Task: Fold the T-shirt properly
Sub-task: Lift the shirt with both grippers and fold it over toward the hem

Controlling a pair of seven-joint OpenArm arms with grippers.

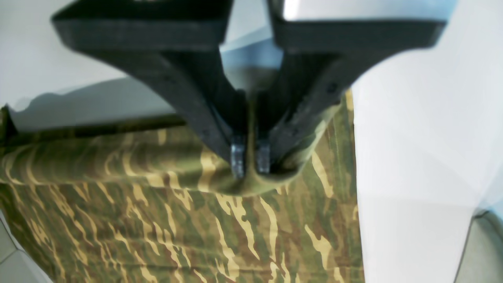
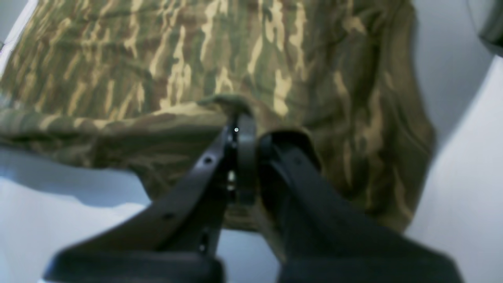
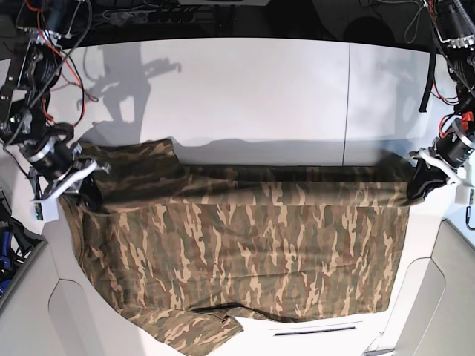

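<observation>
Shirt pinched at both ends, spread between the grippers

T-shirt (image 3: 245, 252) lies spread on the white table (image 3: 260, 96), its camouflage cloth reaching from the left side to the right side and lying toward the near side. Left gripper (image 1: 250, 159) stands at the right end of the far fold; its jaws are closed together with a ridge of the cloth nipped between the fingertips. Right gripper (image 2: 243, 129) stands at the left end, near the sleeve; jaws likewise closed, with a tuft of cloth caught at the tips. The fold between both grippers runs straight across, raised well above the table.
</observation>
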